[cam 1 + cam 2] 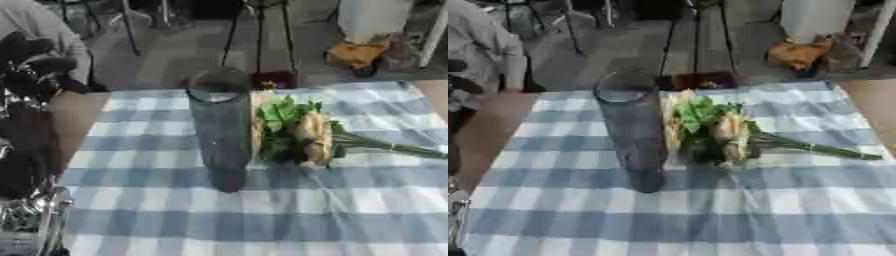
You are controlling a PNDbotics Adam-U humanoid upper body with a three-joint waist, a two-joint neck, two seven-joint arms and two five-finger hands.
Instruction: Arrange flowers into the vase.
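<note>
Centrally, clear vase upright on checked cloth, flowers lying beside

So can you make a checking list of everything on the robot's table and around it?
Surface: blue and white checked tablecloth over a wooden table.
Job's things: tall glass vase, upright, no flowers in it; flowers lying to its right, stems pointing right.
Clutter: small dark red thing at the far edge.
Hands: left arm at the left edge; its dark fingers in view. Right hand nothing seen.
Cables: nothing seen.
Surroundings: grey floor, stand legs, an orange-brown thing on the floor.
</note>
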